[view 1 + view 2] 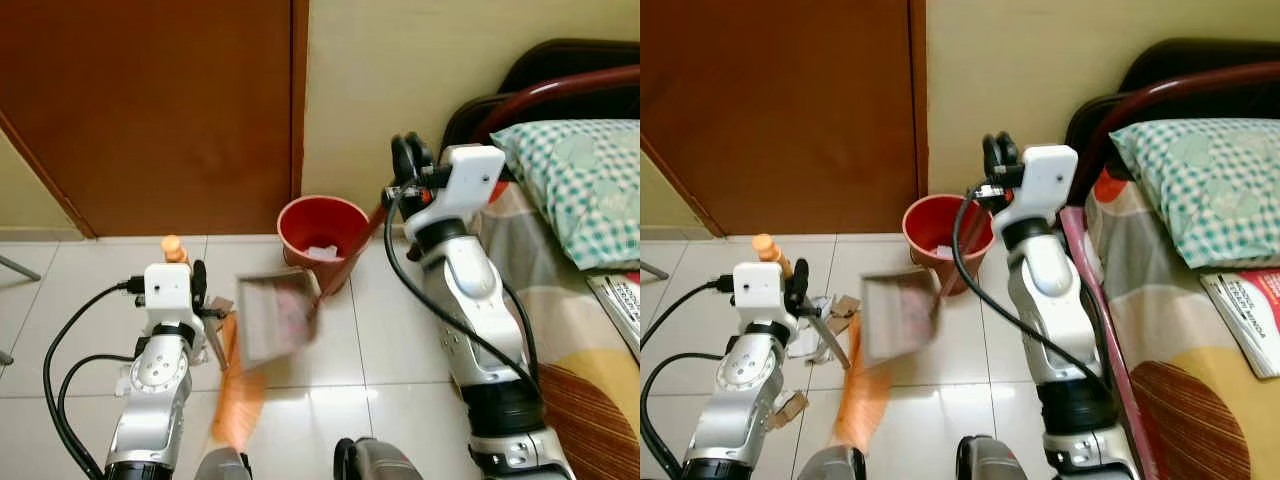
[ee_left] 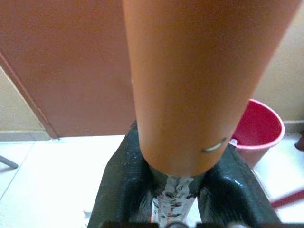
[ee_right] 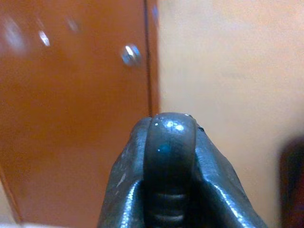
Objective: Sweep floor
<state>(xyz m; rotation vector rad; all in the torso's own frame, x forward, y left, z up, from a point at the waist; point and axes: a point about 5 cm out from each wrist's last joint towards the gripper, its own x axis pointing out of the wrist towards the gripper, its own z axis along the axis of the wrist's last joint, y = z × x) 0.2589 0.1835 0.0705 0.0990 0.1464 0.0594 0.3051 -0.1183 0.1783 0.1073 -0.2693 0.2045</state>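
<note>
Right gripper (image 3: 168, 166) clamped on dustpan handle (image 1: 352, 245), holding dustpan (image 1: 275, 318) raised at bin's 7 o'clock, likely to tip debris into red bin (image 1: 322, 240). Left gripper (image 2: 173, 190) clamped on orange broom (image 1: 238, 400), parked upright. Paper scraps (image 1: 825, 325) on floor (image 1: 70, 300) at broom's 10 o'clock.

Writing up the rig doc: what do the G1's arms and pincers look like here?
Both arms are silver, jointed metal segments with round joint housings. Each wrist carries a boxy white module, and black cables loop from it down along the arm. The left pincer has two thick, glossy black fingers. The right pincer has the same rounded, shiny black fingers. The right arm ends below in a black collar near the elbow.
</note>
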